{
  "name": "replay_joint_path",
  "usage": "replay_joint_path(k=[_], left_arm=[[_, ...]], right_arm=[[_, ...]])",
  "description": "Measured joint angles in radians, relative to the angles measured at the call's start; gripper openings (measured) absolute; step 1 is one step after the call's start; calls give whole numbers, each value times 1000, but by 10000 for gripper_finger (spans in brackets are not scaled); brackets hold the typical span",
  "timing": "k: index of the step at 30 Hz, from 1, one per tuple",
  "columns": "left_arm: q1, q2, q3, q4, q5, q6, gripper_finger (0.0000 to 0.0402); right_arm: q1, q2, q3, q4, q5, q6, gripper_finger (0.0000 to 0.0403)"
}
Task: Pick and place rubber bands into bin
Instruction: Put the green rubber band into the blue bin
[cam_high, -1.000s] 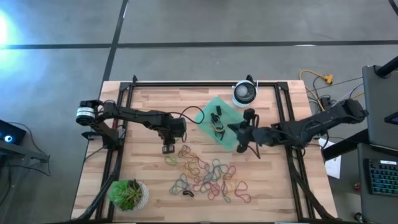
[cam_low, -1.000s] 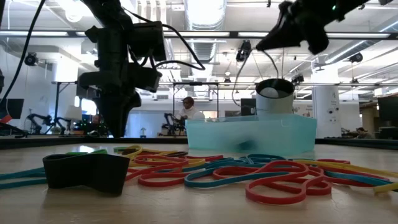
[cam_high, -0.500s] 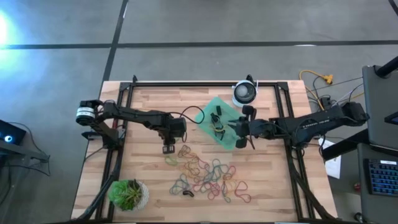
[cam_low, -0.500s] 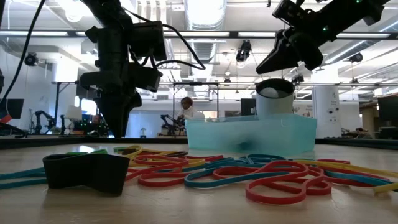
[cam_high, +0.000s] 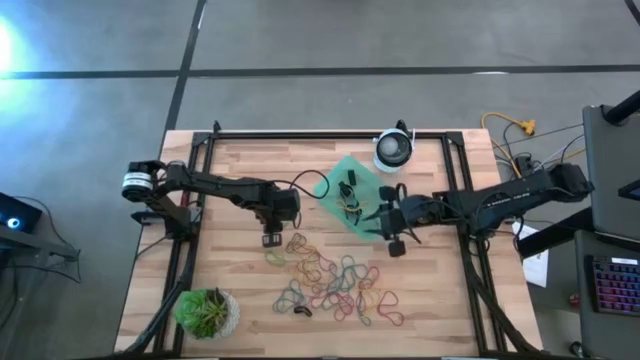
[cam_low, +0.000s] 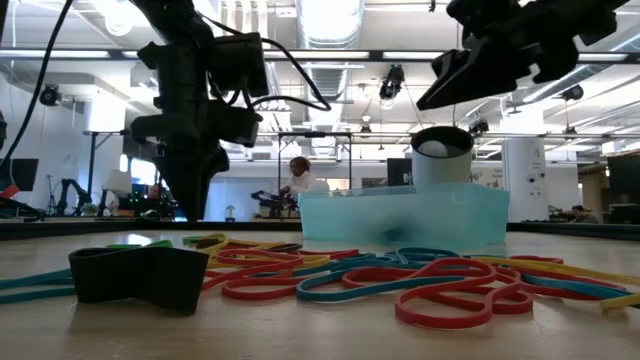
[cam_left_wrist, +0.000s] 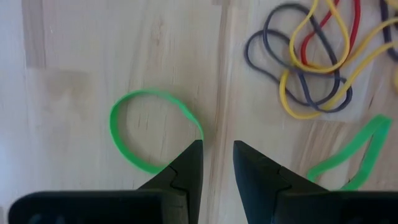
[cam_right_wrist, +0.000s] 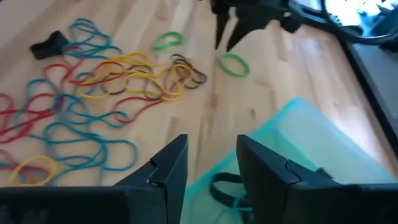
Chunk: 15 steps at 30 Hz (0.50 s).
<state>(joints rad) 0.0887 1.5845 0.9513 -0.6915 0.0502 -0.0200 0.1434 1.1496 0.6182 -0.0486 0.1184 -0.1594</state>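
Few rubber bands (cam_high: 349, 198) inside the bin (cam_high: 330, 182); most left on desk (cam_high: 240, 165) beside it. Right pincer (cam_right_wrist: 208, 163) released above bin; left pincer (cam_left_wrist: 216, 163) parted, empty.

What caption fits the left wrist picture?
Left gripper poised, fingers apart, beside a green rubber band on the wooden table.

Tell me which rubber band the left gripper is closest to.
The lone green rubber band, a round loop right at the left gripper fingertips, lying apart from the yellow, grey and red tangle.
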Motion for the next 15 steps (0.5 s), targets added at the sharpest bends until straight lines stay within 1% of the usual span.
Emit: replay_joint_path(k=[4,7,15], left_arm=[[0,0,-30,71,0,10,73],[0,3,-54,110,0,44,73],[1,5,-94,113,-21,52,73]], right_arm=[[40,0,-13,1,0,4,122],[72,0,-24,0,0,11,117],[120,0,-43,4,4,45,106]])
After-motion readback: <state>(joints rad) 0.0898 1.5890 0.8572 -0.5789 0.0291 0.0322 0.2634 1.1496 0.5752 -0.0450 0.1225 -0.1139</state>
